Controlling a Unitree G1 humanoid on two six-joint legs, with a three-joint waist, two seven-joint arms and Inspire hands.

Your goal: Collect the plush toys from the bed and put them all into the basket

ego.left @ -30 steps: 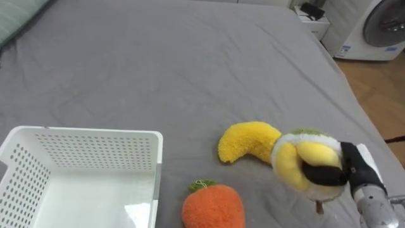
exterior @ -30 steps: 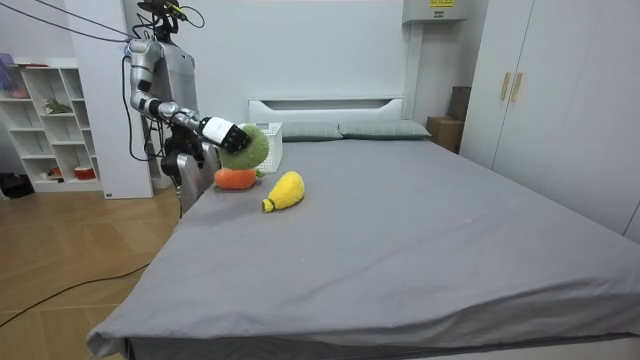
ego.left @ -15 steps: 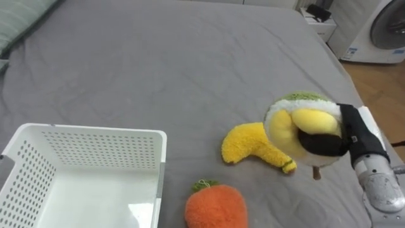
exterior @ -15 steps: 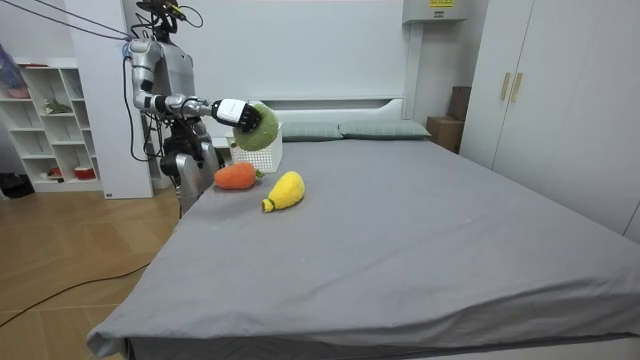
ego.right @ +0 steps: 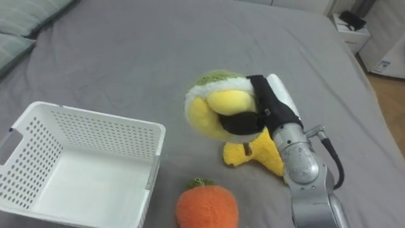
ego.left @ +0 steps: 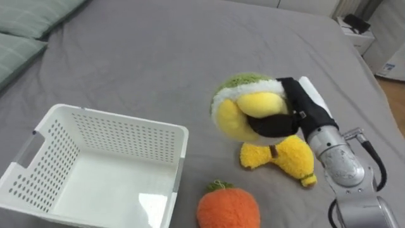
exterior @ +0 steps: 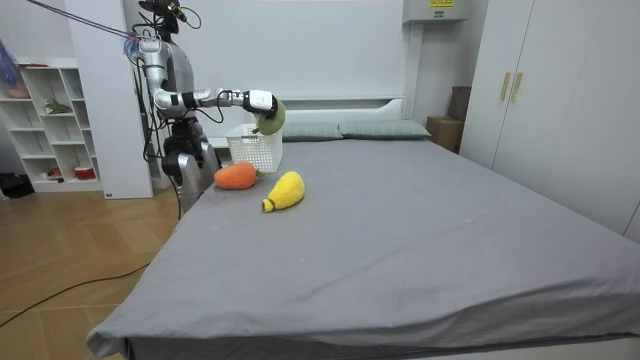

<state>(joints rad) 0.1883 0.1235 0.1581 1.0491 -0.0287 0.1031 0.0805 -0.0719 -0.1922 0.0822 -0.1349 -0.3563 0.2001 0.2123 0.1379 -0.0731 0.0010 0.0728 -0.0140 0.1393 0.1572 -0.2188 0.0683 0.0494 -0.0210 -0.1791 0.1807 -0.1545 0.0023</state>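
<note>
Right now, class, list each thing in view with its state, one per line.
right hand: shut on the round plush toy
round plush toy: held above the bed
white basket: upright, empty
orange plush: lying on the bed
yellow plush: lying on the bed

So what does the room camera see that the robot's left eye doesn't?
Room view extras: the standing robot, white shelves, wardrobe. Left eye extras: the bare inside of the white basket. Both: the right hand curled round a green-and-yellow plush above the grey bed, with an orange toy and a yellow toy lying near the basket.
</note>
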